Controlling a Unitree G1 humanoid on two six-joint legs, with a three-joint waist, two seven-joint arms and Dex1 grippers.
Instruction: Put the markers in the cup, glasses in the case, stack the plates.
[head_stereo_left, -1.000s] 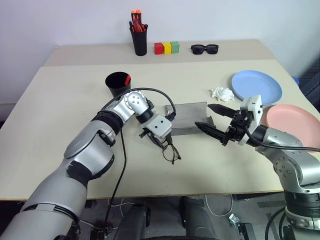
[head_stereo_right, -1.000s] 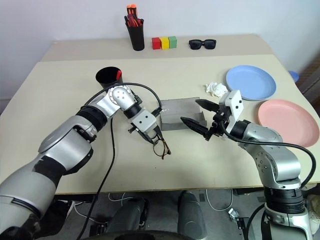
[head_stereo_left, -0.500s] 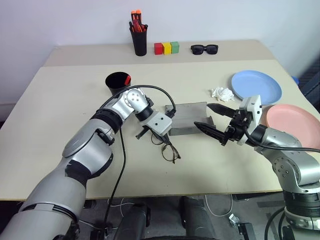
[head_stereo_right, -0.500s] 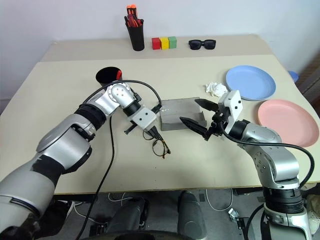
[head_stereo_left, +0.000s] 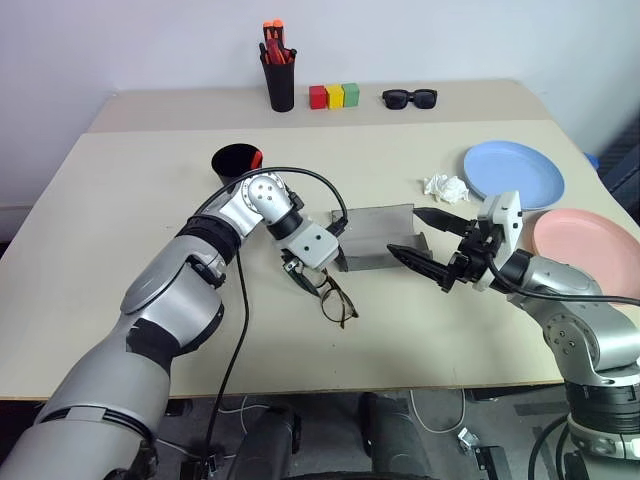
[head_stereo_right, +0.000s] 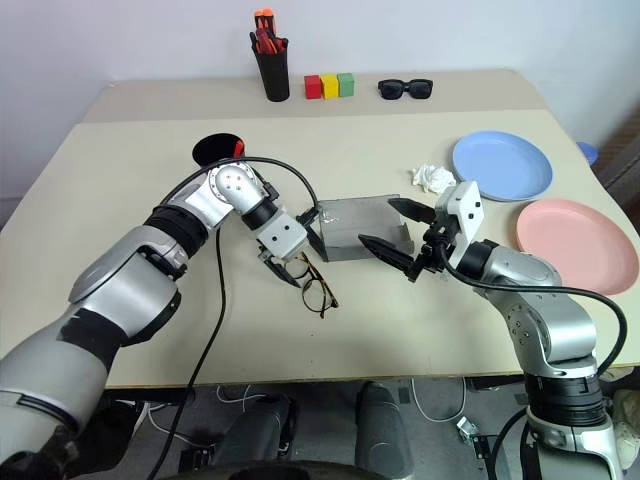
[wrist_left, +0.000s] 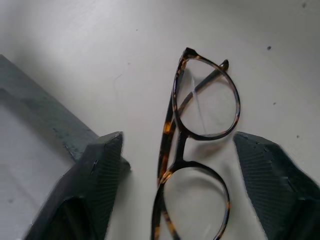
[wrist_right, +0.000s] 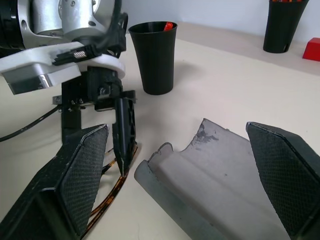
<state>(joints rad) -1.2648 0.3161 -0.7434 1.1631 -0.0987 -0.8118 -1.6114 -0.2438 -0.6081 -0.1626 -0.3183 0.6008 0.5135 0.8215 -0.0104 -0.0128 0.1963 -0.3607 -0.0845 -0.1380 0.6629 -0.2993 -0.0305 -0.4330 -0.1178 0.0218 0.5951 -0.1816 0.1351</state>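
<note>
the left end effector points down at the desk with its two fingers spread on either side of the glasses; the wrist view shows the frames lying flat between the tips, touching neither, with the lower lens cut off at the picture's edge. the right end effector hovers level with its fingers wide apart and nothing between them, just beside the right end of the case. the one grey case lies open in the middle of the desk, its near left corner hidden behind the left wrist. one black cup stands beyond the left arm with a red tip showing over its rim; whatever else it holds is hidden inside. two plates lie apart on the right side, the blue plate farther back and the pink plate nearer, partly covered by the right arm. open desk lies along the near edge and across the left side.
</note>
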